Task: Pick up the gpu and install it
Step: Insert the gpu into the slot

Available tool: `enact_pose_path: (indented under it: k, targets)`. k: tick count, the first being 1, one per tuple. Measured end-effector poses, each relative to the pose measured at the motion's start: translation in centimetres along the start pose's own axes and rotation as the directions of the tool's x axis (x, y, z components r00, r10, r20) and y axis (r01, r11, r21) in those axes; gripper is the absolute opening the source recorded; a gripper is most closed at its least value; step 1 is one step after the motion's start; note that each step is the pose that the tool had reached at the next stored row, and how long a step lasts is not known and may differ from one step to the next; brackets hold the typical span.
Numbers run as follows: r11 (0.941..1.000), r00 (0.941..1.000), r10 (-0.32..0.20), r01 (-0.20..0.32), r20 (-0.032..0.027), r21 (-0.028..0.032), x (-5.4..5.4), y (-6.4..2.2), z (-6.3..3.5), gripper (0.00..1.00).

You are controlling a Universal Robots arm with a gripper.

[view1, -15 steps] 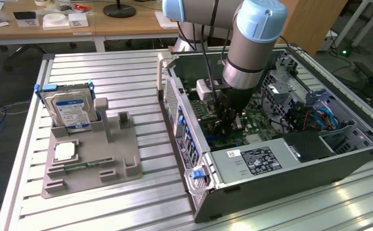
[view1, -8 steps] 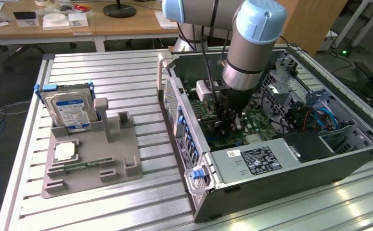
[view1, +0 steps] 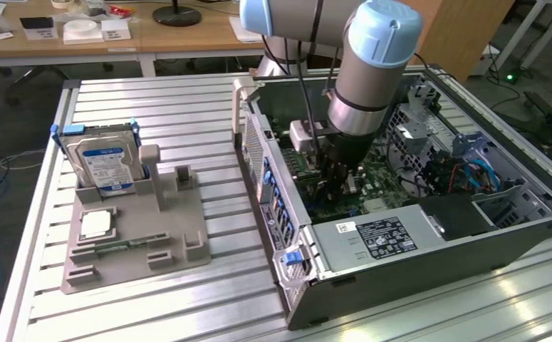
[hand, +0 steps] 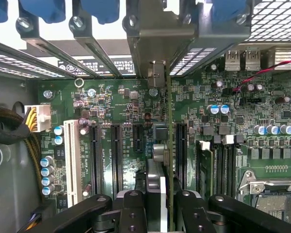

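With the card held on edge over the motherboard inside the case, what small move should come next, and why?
Probably a short, straight push down. The gripper is shut on the gpu, which stands on edge among the motherboard slots, its bracket already at the case's rear openings.

The exterior view looks down from high and well back onto the open computer case; the wrist view hangs close above the case's motherboard, which both share.
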State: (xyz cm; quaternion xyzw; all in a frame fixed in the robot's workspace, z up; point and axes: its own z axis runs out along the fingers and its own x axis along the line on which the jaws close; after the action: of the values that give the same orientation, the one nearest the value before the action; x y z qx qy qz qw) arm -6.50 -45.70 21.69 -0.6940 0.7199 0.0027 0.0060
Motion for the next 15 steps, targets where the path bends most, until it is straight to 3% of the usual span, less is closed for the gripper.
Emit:
enact_pose_path:
  k: [15]
  targets:
    - [1.0, 1.0, 0.0, 0.0, 0.0004, 0.0002, 0.0, 0.11, 0.26, 0.28]
